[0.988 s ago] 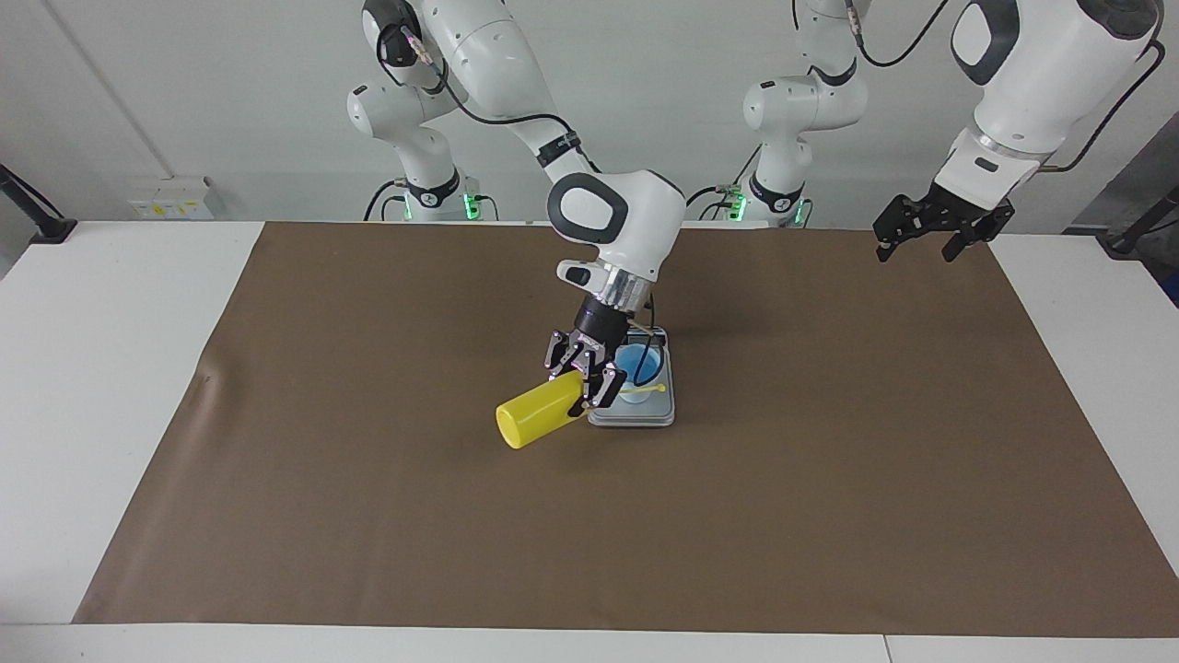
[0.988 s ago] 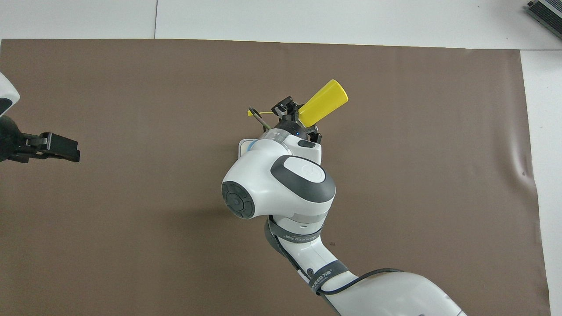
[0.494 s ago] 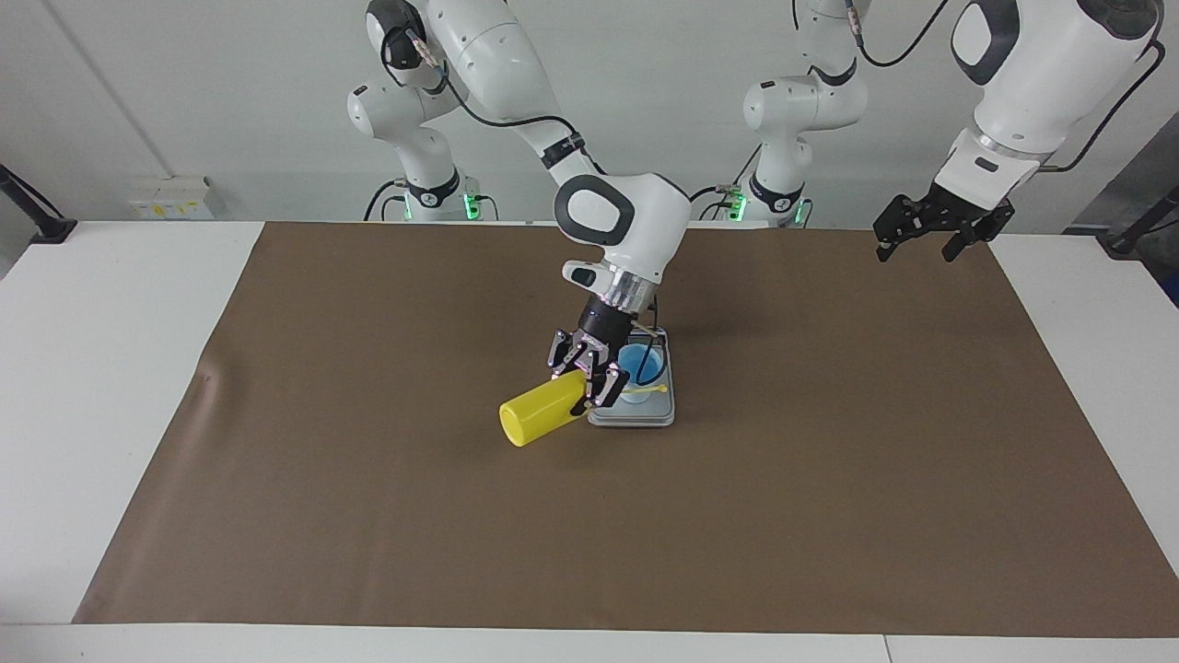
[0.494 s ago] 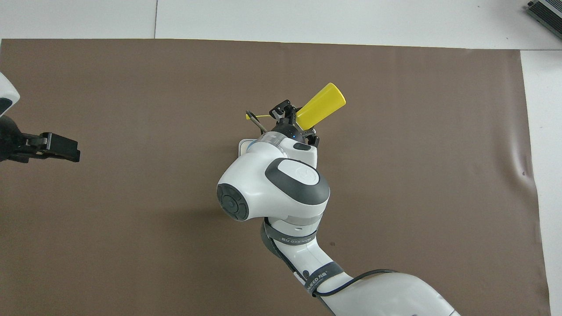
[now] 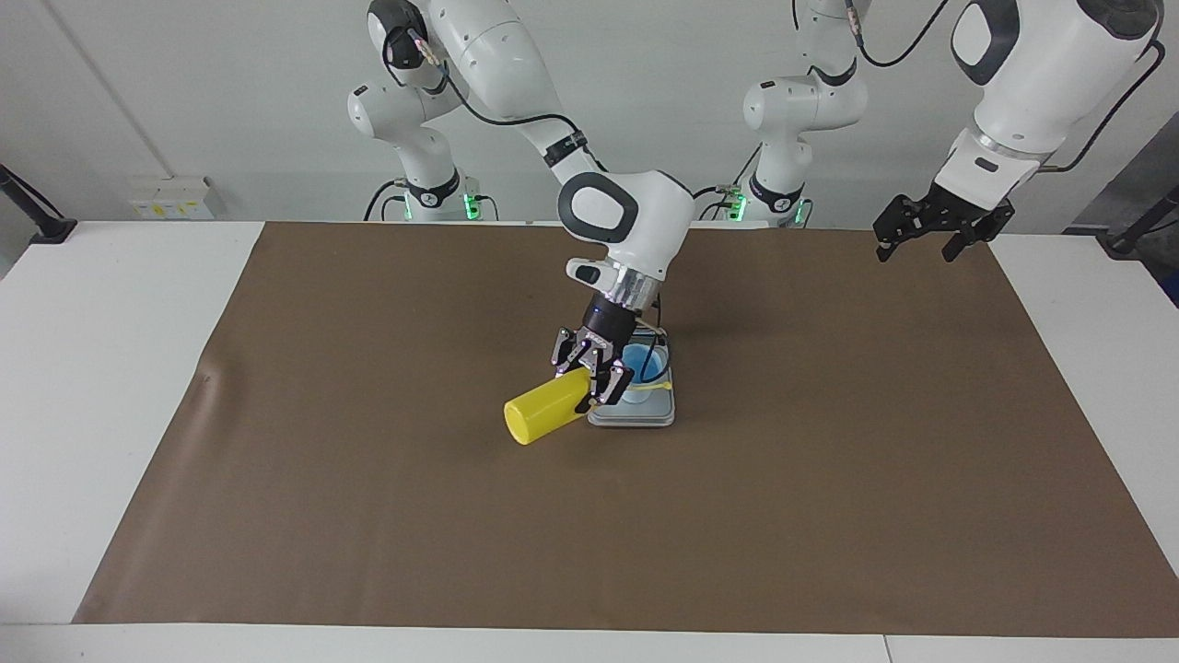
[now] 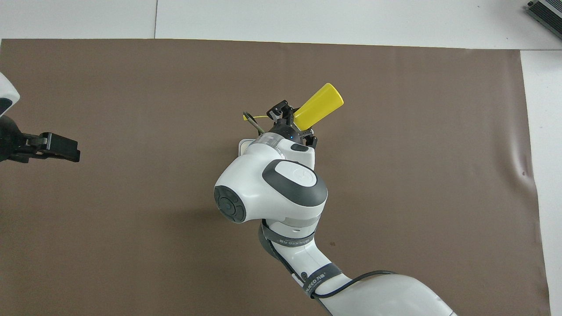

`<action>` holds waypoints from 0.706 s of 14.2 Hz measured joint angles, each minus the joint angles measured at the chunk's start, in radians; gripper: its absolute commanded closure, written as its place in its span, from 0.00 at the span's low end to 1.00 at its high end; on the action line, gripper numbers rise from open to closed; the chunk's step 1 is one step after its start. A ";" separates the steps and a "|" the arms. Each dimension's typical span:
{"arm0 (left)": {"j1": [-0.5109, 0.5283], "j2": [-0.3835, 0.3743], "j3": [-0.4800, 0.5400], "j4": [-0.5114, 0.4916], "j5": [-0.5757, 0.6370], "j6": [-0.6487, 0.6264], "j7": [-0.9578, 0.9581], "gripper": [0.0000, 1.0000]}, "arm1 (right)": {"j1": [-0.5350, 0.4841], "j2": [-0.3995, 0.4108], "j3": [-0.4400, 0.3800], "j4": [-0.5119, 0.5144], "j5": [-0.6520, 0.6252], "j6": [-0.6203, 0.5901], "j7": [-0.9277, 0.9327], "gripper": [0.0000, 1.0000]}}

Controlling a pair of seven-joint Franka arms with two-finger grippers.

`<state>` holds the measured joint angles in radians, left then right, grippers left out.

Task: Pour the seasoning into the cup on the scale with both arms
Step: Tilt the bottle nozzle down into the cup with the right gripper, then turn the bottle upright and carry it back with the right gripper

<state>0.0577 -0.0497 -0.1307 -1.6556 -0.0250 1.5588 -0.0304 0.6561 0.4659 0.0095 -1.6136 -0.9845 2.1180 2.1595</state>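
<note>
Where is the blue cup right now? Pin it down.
In the facing view the cup stands on the scale near the middle of the brown mat, right beside the right gripper, which holds the tilted yellow bottle over it.

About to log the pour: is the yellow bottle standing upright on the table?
No: in the facing view the right gripper holds the yellow bottle tipped on its side, nozzle end toward the blue cup on the scale.

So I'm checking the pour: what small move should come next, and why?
Probably tip the yellow bottle a little steeper. The right gripper holds it tilted, nozzle end at the blue cup on the scale; no stream is visible. The left gripper waits aside.
</note>
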 measured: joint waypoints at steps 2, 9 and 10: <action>0.000 0.000 0.000 0.000 0.000 0.000 0.000 0.00 | -0.003 -0.003 -0.001 0.009 0.073 -0.004 0.005 0.87; 0.000 0.000 0.000 0.000 0.000 0.000 0.000 0.00 | -0.160 -0.136 -0.006 0.019 0.510 -0.021 -0.125 0.93; 0.000 0.000 0.000 0.000 0.000 0.000 0.000 0.00 | -0.188 -0.155 -0.006 0.017 0.568 -0.028 -0.152 0.94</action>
<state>0.0577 -0.0498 -0.1307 -1.6556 -0.0250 1.5588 -0.0304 0.4679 0.3110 0.0039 -1.5969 -0.4162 2.0902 2.0074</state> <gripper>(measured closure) 0.000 0.533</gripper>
